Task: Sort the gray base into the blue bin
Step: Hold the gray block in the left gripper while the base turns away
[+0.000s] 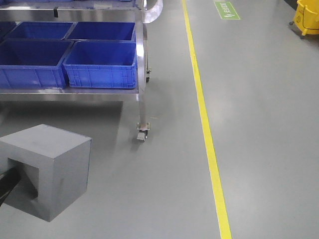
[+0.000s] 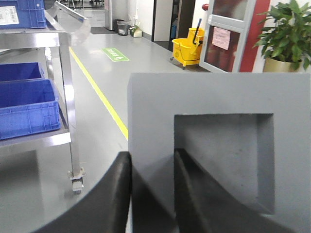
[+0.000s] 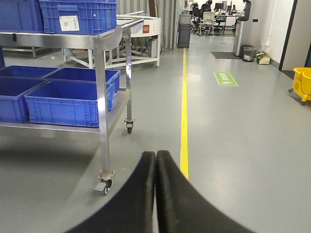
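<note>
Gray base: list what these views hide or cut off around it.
Front view: gray base cut off by the left edge; its underside hidden.
Left wrist view: base runs off the right and bottom edges; left fingers cut off below.
Front view: leftmost blue bins cut by the edge.
Right wrist view: bin label too small to read.

Left pincer (image 2: 150,162) clamps the gray base (image 2: 218,92); right pincer (image 3: 155,160) pressed closed.

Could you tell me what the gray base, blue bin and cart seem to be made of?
Gray base: matte, uniform, crisp-edged; perhaps foam or plastic, unclear. Blue bin: molded plastic, ribbed walls, slight sheen. Cart: brushed metal, likely stainless steel, with reflections.
</note>
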Robot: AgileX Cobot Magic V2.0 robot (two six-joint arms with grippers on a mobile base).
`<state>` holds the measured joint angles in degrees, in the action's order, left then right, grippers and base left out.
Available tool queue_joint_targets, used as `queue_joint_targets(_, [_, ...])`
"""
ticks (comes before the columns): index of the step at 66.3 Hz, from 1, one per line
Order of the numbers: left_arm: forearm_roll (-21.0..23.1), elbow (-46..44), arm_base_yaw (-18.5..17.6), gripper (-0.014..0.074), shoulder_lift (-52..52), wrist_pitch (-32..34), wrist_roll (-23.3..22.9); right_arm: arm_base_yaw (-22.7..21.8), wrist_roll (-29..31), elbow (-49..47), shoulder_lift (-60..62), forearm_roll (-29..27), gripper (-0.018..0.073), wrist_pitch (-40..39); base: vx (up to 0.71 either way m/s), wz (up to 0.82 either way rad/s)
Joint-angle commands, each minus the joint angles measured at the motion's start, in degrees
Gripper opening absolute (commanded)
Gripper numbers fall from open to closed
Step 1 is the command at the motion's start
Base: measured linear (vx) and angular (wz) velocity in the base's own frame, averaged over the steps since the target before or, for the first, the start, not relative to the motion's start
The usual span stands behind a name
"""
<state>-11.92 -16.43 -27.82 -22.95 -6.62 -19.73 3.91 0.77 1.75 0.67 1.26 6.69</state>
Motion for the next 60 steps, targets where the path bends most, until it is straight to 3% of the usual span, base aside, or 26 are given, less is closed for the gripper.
queue_joint_targets(1, [0.11, -1.94, -0.35, -0.0006, -0.17, 6.10, -0.33, -0.27, 0.31, 0.79, 0.66, 0.64, -0.0009, -4.49, 0.43, 0.03])
queue_joint_targets(44, [0.11, -1.94, -0.35, -0.0006, -0.17, 6.10, -0.33, -0.27, 0.31, 0.79, 0.66, 0.64, -0.0009, -4.49, 0.39, 0.07])
queue_joint_targets(60, [0.11, -1.94, -0.35, -0.0006, -0.17, 6.10, -0.33, -0.27, 0.31, 0.79, 0.66, 0.64, -0.0009, -4.49, 0.32, 0.33])
